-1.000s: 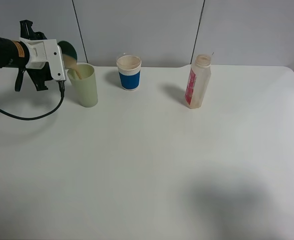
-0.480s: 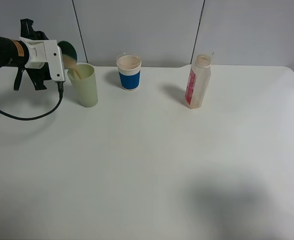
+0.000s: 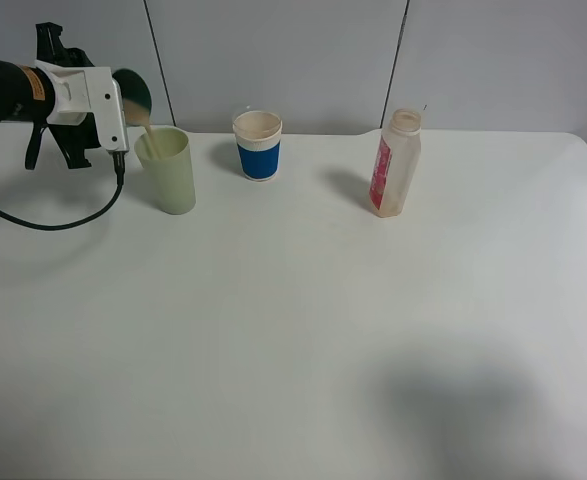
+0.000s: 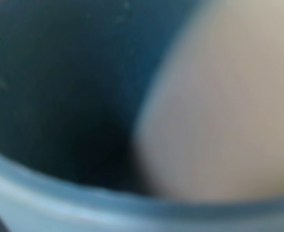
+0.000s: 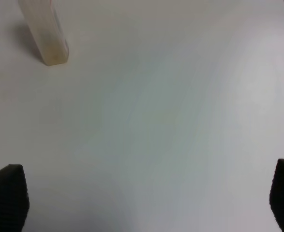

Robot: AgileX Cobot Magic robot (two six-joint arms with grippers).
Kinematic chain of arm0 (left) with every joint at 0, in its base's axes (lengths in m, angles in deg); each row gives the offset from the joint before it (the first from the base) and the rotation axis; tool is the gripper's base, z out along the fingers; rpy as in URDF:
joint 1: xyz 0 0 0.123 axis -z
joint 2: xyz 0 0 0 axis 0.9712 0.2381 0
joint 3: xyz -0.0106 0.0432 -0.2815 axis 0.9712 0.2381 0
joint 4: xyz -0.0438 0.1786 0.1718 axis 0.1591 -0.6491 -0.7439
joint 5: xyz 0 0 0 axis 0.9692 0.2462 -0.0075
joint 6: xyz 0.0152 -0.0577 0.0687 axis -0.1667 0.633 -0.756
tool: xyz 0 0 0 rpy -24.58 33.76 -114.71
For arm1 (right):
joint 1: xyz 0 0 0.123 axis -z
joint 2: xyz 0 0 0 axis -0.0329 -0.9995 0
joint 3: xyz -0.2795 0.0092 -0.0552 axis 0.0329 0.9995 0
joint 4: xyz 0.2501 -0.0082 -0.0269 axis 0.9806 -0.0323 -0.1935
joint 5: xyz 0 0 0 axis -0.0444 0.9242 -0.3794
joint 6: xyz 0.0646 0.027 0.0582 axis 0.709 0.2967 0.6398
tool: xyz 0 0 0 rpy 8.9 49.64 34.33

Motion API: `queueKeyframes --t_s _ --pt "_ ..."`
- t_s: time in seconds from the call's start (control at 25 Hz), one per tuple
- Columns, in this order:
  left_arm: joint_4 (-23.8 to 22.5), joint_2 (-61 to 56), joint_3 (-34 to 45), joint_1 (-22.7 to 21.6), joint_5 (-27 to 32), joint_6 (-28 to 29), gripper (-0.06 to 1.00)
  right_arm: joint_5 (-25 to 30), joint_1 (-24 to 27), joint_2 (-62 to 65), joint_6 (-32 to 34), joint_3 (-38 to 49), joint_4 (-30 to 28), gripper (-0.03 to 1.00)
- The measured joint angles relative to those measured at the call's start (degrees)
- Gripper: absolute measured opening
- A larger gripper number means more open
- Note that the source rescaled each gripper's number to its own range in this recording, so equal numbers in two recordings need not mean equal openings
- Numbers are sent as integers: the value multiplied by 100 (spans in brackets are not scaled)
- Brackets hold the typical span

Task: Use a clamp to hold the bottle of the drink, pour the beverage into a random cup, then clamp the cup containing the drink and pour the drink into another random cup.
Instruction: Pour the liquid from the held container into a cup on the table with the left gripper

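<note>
At the back left, my left gripper (image 3: 123, 97) is shut on a dark teal cup (image 3: 136, 90), held tipped over a tall light green cup (image 3: 172, 172). A thin beige stream of drink (image 3: 145, 133) runs from the teal cup into the green one. The left wrist view is filled by the teal cup's inside (image 4: 59, 72) and the beige drink (image 4: 229, 96) in it. The nearly empty bottle (image 3: 395, 165) with a red label stands upright at the back right, also visible as bottle (image 5: 42, 34). My right gripper (image 5: 145, 198) hangs open over bare table, out of the high view.
A blue cup with a white rim (image 3: 258, 146) stands upright between the green cup and the bottle. The white table (image 3: 293, 330) runs to a grey panel wall at the back. A black cable (image 3: 48, 226) loops from the left arm onto the table.
My left gripper has risen a little and tipped the teal cup further over the green cup. The pouring goes on. Nothing else has moved.
</note>
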Motion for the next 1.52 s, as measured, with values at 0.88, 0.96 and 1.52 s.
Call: queueKeyframes --t_s 0.88,0.96,1.52 --pt "-99 -77 -6 86 -1 -329 0 0 0 0 0 0 0 100" --pt "-99 -77 -6 86 -1 -398 0 0 0 0 0 0 0 100" --pt "-99 -215 -6 86 -1 -746 0 0 0 0 0 0 0 100"
